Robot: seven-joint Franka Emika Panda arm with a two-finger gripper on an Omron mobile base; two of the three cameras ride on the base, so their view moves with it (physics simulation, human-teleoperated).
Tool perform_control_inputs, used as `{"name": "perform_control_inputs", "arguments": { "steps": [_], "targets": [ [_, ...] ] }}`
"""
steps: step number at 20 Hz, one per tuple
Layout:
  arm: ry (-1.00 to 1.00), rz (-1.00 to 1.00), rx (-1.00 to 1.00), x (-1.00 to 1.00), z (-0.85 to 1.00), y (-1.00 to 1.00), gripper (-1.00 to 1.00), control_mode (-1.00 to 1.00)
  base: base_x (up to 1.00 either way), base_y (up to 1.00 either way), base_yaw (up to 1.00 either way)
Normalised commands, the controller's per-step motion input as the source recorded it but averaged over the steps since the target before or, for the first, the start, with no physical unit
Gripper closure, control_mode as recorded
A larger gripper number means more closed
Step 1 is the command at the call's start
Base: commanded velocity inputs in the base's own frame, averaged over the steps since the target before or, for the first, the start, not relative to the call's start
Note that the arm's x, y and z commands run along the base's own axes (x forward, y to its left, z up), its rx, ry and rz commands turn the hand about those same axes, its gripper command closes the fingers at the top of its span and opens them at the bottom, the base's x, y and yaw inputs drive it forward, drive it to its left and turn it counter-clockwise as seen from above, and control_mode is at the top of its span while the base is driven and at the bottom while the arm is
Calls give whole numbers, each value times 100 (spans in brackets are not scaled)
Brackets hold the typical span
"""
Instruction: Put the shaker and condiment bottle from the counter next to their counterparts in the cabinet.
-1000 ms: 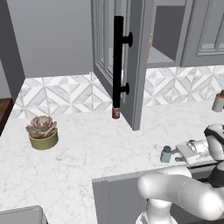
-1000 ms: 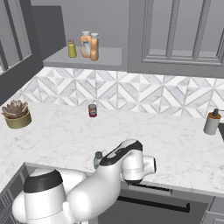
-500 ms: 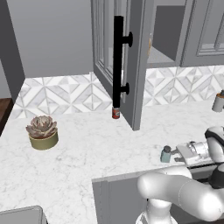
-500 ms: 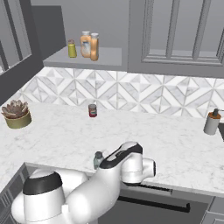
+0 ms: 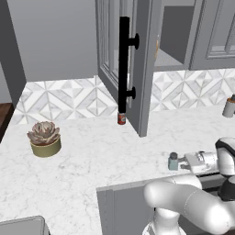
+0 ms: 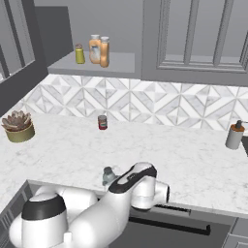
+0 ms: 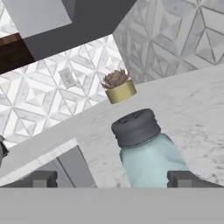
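Reaching low at the counter (image 5: 92, 156) front edge, gripper (image 7: 112, 178) sits w/ fingers spread either side of the shaker (image 7: 146, 153), not yet clamped. Shaker stands upright near the edge, cabinet (image 6: 92, 65) shelf well above. Risk: fingers close off-centre & nudge it over, or knock it off the front edge.

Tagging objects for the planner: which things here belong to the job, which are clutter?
Job:
shaker, between the claw fingertips
counter
cabinet, door open
bottles on its shelf

Clutter:
succulent pot
red can
grey dispenser
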Motion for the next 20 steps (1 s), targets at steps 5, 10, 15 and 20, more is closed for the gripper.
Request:
{"name": "perform_control_inputs", "arguments": {
  "steps": [5, 10, 15, 20],
  "targets": [
    [-4, -15, 0, 0, -23, 10, -100, -100, 0, 0, 0],
    [-6, -12, 1, 7, -30, -17, -100, -100, 0, 0, 0],
    [-5, -2, 6, 43, -5, -28, -100, -100, 0, 0, 0],
    [-2, 0, 11, 58, -3, -21, -100, -100, 0, 0, 0]
  ]
}}
